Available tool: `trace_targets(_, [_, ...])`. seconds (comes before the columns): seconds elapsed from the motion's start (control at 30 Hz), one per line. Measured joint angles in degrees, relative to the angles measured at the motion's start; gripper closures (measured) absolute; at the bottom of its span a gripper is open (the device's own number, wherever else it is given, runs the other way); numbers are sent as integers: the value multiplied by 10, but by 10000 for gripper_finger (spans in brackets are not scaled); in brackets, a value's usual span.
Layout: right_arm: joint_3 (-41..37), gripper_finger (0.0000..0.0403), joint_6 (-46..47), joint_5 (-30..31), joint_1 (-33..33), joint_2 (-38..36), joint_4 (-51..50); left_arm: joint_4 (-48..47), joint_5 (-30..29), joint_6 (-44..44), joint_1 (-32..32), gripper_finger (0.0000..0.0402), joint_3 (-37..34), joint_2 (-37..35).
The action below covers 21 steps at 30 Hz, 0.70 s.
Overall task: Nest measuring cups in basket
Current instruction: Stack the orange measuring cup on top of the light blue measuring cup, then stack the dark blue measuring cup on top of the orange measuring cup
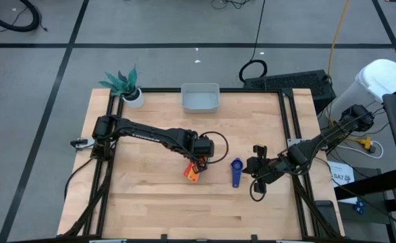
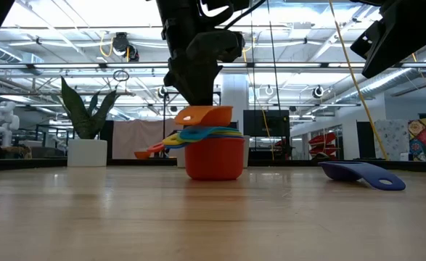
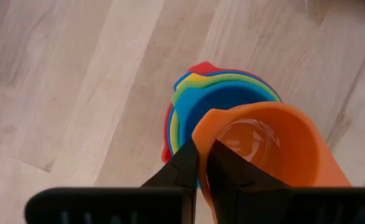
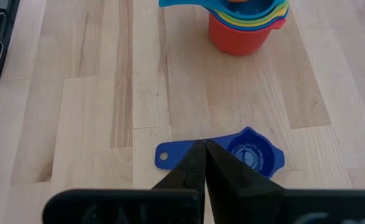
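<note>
A nested stack of measuring cups (image 2: 214, 159) stands on the table near its middle. The red cup is outermost, with yellow, green and blue cups inside. My left gripper (image 3: 204, 149) is over the stack (image 3: 226, 84), shut on the orange cup (image 2: 204, 115), which sits tilted at the stack's top. The dark blue cup (image 4: 250, 155) lies alone on the wood to the right of the stack, its handle pointing at the near edge. My right gripper (image 4: 204, 149) hovers shut just right of it (image 1: 236, 173), raised off the table. The pale basket (image 1: 200, 85) sits at the far edge, holding no cup. My left gripper pinches the orange cup's wall at its rim (image 3: 202, 134), one finger inside the bowl and one outside. The fingers come from above, pointing down. The cup is tilted, with its bottom at the mouth of the stack; whether it rests there cannot be told.
A white pot with a teal plant (image 1: 133, 96) stands at the far left corner. Black rails run along the table's sides. Bare wood lies between the stack and the basket, and across the near half of the table.
</note>
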Motion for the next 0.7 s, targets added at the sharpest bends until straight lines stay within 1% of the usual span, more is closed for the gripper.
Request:
trace_targets(0.1, [0,403,0,0,0,0,0,0,1,0,0,352,0,0])
trace_targets(0.4, [0,403,0,-1,0,0,0,0,1,-9,0,271,0,0])
trace_targets(0.53, [0,403,0,-1,0,0,0,0,0,-10,0,248,0,0])
trace_targets(0.7, [0,403,3,-2,0,0,0,0,-2,-10,1,233,0,0])
